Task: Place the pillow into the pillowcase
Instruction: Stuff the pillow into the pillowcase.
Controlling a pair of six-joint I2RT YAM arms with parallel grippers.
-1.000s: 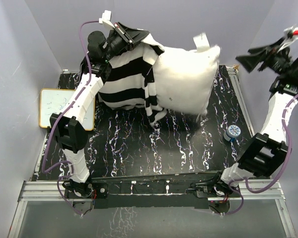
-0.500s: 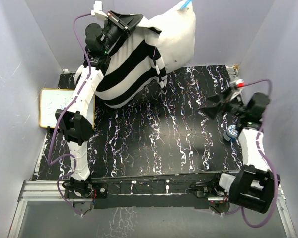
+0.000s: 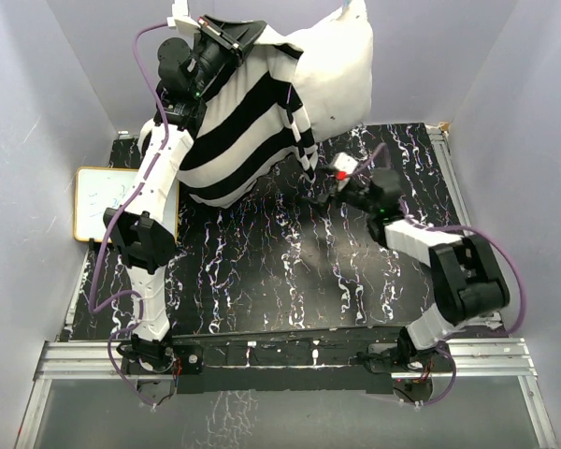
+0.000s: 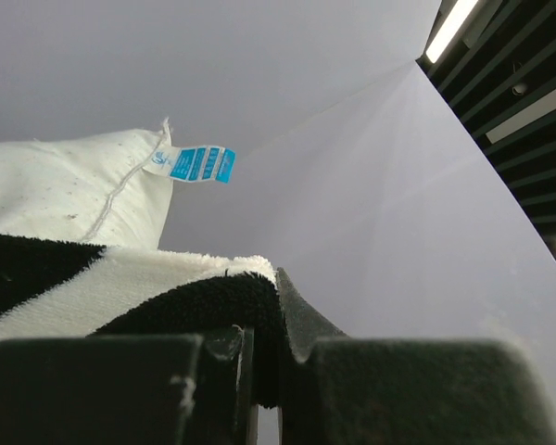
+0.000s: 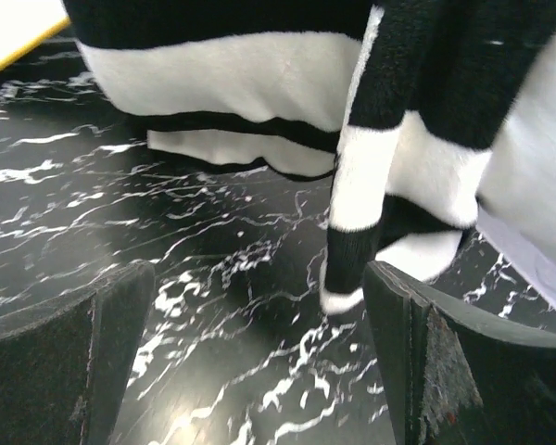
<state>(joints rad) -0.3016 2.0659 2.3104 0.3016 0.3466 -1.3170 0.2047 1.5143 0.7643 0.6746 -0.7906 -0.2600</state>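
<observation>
The left gripper (image 3: 226, 39), clamped on the pillowcase (image 3: 248, 131) hem, holds it high over the middle of the table's (image 3: 290, 281) far side. The pillow (image 3: 337, 75) sits partly inside it. The right gripper (image 3: 329, 190) hangs low near the centre, jaws wide and empty.

1 white pillow (image 3: 341, 70), 1 striped pillowcase (image 3: 238, 131), 1 whiteboard (image 3: 98, 201), 1 black marbled table (image 3: 262, 271)

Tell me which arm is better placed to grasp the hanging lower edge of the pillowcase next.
Right, probably. Its open fingers sit low over the table, facing the pillowcase's hanging edge. The left fingers are shut on its top edge, holding it up.
</observation>
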